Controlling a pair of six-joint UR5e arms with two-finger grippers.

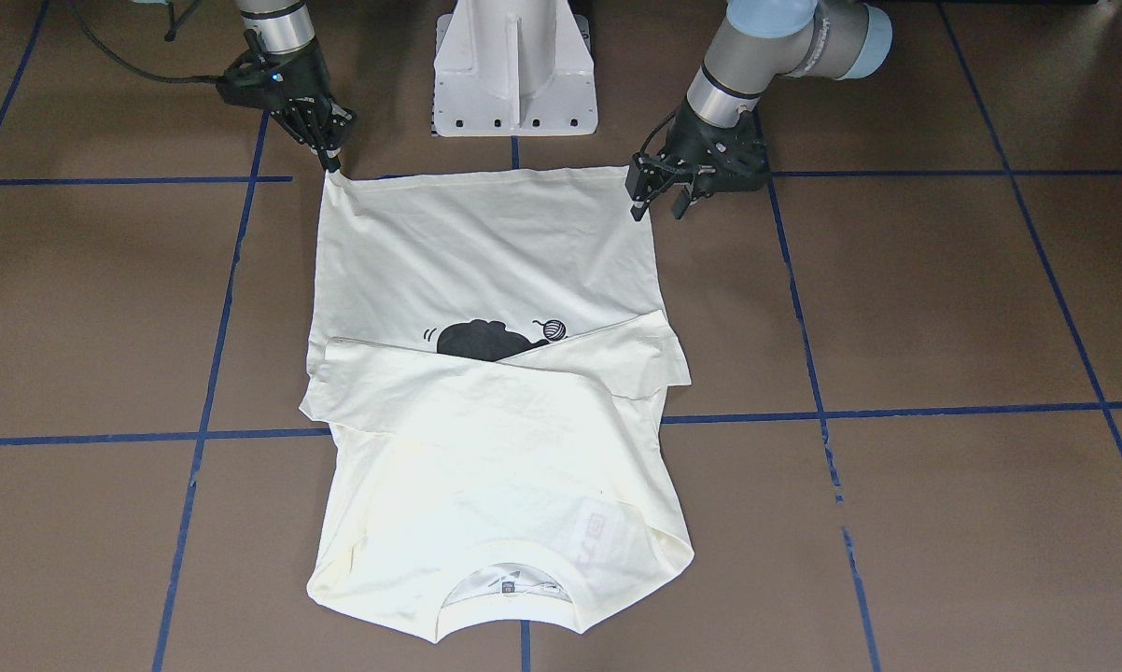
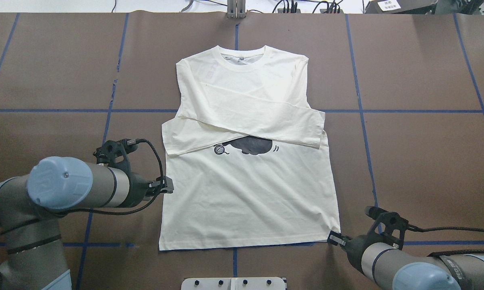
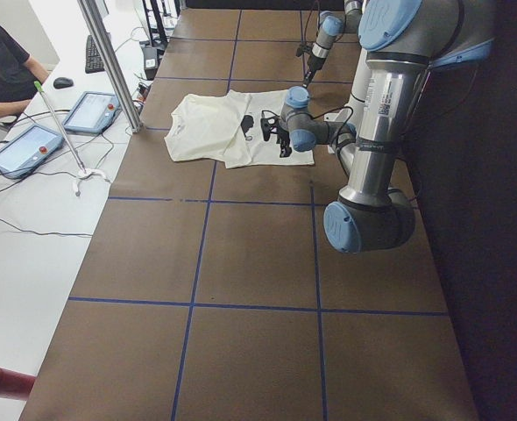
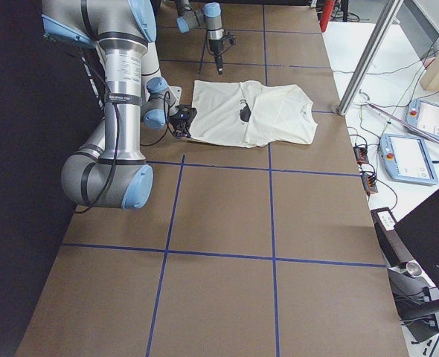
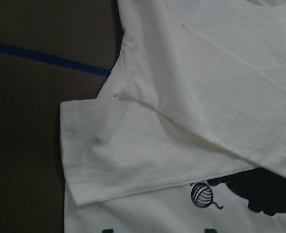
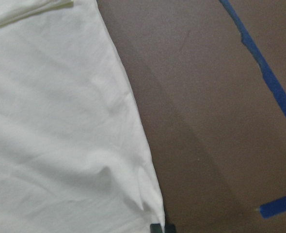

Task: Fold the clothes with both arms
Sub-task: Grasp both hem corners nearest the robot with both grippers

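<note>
Hem grasp on a sleeves-folded shirt: risk of a lopsided lift.

The cream-white long-sleeved cloth T-shirt (image 1: 486, 252) lies flat on the brown papered surface (image 1: 944, 299), collar away from the robot, its crossed sleeves (image 1: 608, 359) half covering the black cat print (image 1: 486, 341). The black two-finger right tool (image 1: 333, 164) appears pinched on its hem corner. The black two-finger left tool (image 1: 656, 207) moves spread towards the opposite hem corner, one finger at the cloth edge and the other over bare surface, grasping nothing. Should the right side rise before the left closes, the hem would likely skew and drag. A shallow left pinch might catch only one layer or miss the cloth. A hasty carry-over could also slide the sleeves out of place.
</note>
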